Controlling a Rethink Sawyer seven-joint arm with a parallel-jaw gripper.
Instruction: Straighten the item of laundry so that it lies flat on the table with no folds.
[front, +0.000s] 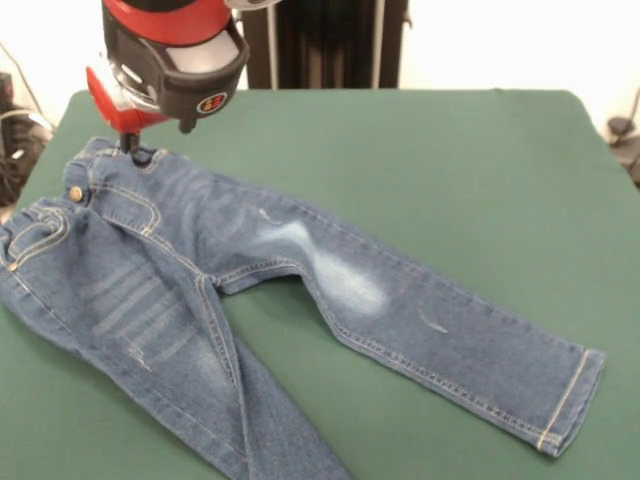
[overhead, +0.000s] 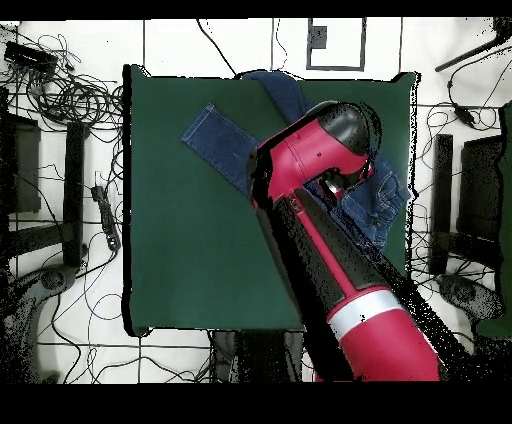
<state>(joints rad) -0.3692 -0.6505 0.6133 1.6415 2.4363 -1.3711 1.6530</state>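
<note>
Jeans (front: 250, 300) lay on the green table (front: 450, 170), toward its left in my front view, legs spread apart. My gripper (front: 131, 146) was at the waistband's far corner. I could not tell if it was pinching the cloth.

Tangled black cables (overhead: 70, 95) on the white tiled floor (overhead: 210, 45), looping and crossing. Dark equipment boxes (overhead: 20, 165) at the picture's edge beside those cables, partly cut off. A slim black upright bar (overhead: 73, 190) just next to the cables, lying parallel to the boxes. A grey framed square panel (overhead: 334, 42) set on the floor, well apart from the cables. Dark vertical stands (front: 330, 45) against a white wall (front: 500, 45).
</note>
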